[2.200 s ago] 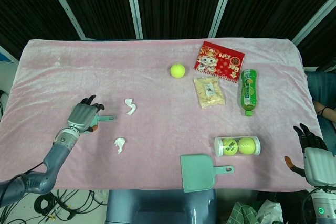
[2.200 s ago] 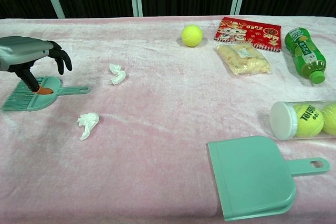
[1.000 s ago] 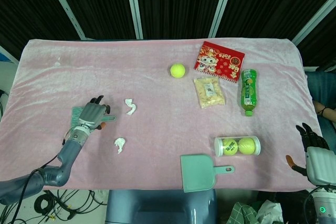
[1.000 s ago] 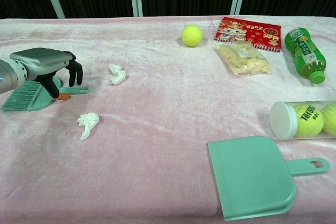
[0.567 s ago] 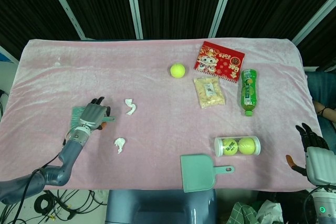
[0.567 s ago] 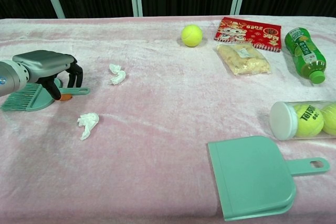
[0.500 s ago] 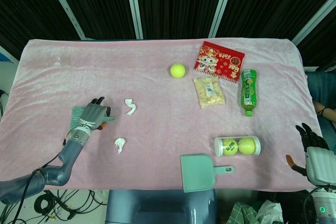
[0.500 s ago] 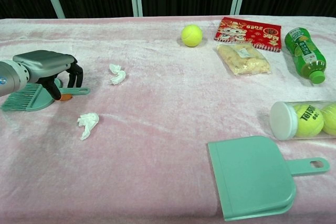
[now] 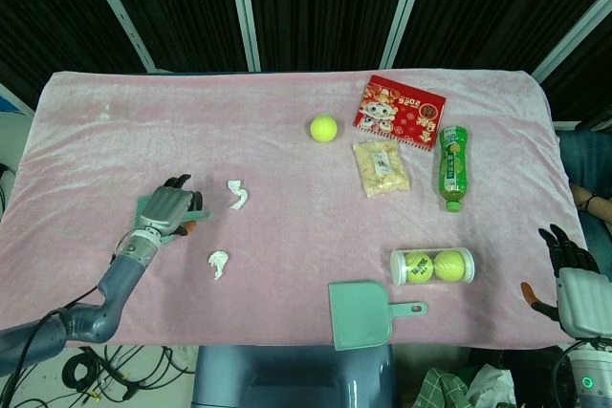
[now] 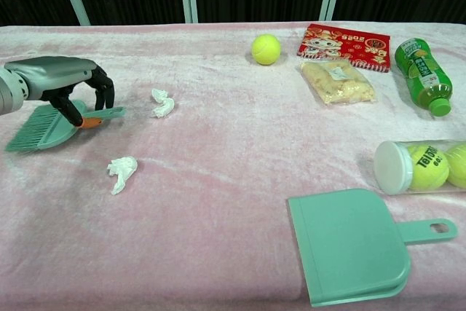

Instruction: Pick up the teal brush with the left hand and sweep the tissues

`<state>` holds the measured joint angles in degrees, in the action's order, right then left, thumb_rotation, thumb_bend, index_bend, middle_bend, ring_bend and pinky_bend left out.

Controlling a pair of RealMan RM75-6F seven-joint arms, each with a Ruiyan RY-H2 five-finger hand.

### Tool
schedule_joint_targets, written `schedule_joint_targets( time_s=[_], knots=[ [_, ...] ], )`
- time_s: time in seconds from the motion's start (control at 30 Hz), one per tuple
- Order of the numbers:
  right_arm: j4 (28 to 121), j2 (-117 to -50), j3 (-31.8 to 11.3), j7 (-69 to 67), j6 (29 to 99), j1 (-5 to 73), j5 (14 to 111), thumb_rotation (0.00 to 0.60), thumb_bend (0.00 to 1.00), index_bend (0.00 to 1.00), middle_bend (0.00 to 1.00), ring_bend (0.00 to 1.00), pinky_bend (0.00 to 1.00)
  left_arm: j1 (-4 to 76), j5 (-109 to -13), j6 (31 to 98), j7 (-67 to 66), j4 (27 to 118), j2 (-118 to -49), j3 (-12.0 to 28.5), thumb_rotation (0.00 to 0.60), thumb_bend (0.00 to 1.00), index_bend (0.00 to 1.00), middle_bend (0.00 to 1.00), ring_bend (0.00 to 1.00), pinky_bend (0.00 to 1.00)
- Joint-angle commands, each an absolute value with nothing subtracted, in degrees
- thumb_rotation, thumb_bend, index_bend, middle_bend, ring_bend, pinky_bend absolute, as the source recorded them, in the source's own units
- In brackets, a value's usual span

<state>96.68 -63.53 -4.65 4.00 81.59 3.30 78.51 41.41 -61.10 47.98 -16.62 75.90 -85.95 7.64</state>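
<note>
Two crumpled tissues lay on the pink surface near the teal brush. Left hand grasped its handle with curled fingers. Right hand rested at the edge, fingers spread, holding nothing.

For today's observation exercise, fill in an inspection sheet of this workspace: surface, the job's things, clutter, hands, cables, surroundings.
Surface: table under a pink cloth, wrinkled.
Job's things: teal brush at the left, tilted, handle toward the middle; two crumpled tissues, one beyond the handle, one nearer the front edge; teal dustpan at the front right.
Clutter: loose tennis ball, red calendar, snack bag, green bottle on its side, clear tube of tennis balls.
Hands: left hand grips the brush by the neck; right hand off the table's right edge, fingers apart, holding nothing.
Cables: dark bundle below the front left edge.
Surroundings: dark panels with pale bars behind.
</note>
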Motion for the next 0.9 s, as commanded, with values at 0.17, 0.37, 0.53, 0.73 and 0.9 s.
schedule_joint_targets(
  time_s=[0.17, 0.37, 0.53, 0.73, 0.9],
  knots=[
    [96.77, -63.63, -4.58, 4.43, 81.7, 3.26, 78.56, 0.6, 0.22, 0.13, 0.06, 0.15, 0.18, 38.26, -67.86, 48.87, -6.96, 88.84, -76.05, 6.55, 0.6, 0.38, 0.49, 0.51, 0.06, 0.11],
    [96.85, -63.65, -4.55, 4.6, 81.79, 3.23, 78.63, 0.6, 0.22, 0.13, 0.06, 0.15, 0.18, 36.98, -66.8, 51.4, -10.72, 95.55, -73.8, 5.28, 0.6, 0.38, 0.51, 0.53, 0.07, 0.09],
    [96.83, -63.6, -4.56, 4.4, 81.72, 3.25, 78.66, 0.6, 0.22, 0.13, 0.06, 0.15, 0.18, 35.63, -66.46, 54.01, -12.41, 97.89, -75.32, 4.25, 0.6, 0.38, 0.51, 0.53, 0.08, 0.09],
    [96.85, -63.56, -4.57, 4.36, 81.65, 3.26, 78.59, 0.6, 0.22, 0.13, 0.06, 0.15, 0.18, 34.57, -68.51, 55.72, -11.9, 97.54, -78.92, 3.04, 0.6, 0.38, 0.51, 0.53, 0.08, 0.07],
    [96.9, -63.53, -4.59, 4.34, 81.72, 3.21, 78.55, 0.6, 0.22, 0.13, 0.06, 0.15, 0.18, 34.27, -68.65, 56.45, -8.98, 95.73, -81.62, 4.18, 0.6, 0.38, 0.51, 0.53, 0.08, 0.06]
  ],
)
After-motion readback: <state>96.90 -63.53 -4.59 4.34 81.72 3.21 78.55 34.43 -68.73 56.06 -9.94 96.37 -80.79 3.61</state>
